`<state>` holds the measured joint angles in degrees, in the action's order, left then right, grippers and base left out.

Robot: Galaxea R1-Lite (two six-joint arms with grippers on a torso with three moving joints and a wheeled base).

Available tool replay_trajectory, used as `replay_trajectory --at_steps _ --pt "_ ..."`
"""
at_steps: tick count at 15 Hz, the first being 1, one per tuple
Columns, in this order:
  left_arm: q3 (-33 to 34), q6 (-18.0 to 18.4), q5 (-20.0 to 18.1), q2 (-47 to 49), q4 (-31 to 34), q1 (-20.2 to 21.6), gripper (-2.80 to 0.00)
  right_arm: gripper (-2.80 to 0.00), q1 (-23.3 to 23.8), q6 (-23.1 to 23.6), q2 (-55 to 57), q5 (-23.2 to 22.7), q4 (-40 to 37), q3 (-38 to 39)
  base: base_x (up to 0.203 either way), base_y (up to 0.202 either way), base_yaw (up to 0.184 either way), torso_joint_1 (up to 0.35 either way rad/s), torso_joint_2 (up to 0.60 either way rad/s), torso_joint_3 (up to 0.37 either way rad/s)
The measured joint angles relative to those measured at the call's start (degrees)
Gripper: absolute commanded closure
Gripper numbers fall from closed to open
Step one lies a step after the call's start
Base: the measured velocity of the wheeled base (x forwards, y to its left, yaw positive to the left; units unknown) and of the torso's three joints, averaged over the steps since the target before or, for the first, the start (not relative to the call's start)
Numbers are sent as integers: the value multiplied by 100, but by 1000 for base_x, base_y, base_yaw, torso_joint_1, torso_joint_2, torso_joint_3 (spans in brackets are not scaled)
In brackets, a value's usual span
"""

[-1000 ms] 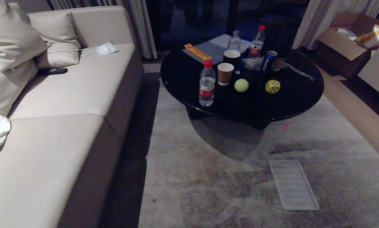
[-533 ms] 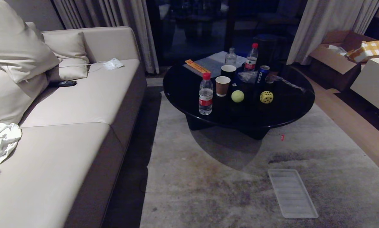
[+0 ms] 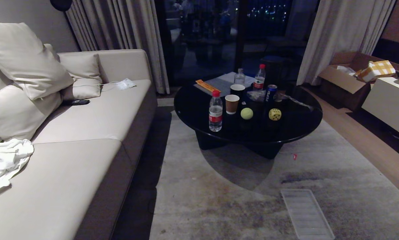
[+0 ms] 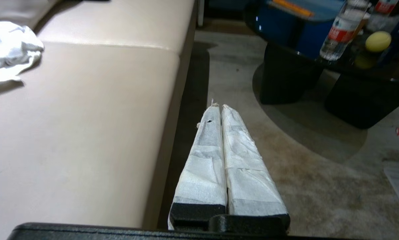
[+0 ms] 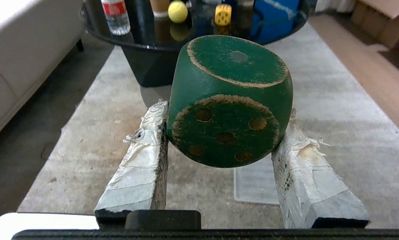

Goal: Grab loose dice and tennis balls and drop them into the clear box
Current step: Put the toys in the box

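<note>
My right gripper (image 5: 226,111) is shut on a dark green die (image 5: 229,100), held above the rug. A yellow die (image 3: 275,114) and a tennis ball (image 3: 246,113) lie side by side on the round black table (image 3: 192,106); the right wrist view also shows the ball (image 5: 177,11) and the yellow die (image 5: 223,14) far ahead. My left gripper (image 4: 219,106) is shut with nothing in it, hanging over the rug beside the sofa edge. Neither arm shows in the head view. The clear box is in view.
The shallow clear box lies on the rug at the near right. On the table stand a water bottle (image 3: 215,111), paper cups (image 3: 232,104) and a Pepsi can (image 3: 270,93). A beige sofa (image 3: 86,133) fills the left; a cardboard box (image 3: 346,80) sits far right.
The head camera has tilted upward: the whole scene has slid down the picture and more curtain and window shows. The things on the table have not moved.
</note>
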<state>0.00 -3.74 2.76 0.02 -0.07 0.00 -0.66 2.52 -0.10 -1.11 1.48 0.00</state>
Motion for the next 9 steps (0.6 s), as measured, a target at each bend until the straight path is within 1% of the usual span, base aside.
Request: replay_trajectory --at_steps 5,9 --pt "0 69 -41 0 5 0 0 0 2 -2 0 3 0 0 0 0 0 1 -2 194" --pt "0 28 -1 0 2 0 0 0 -2 0 2 0 0 0 0 0 0 2 4 42"
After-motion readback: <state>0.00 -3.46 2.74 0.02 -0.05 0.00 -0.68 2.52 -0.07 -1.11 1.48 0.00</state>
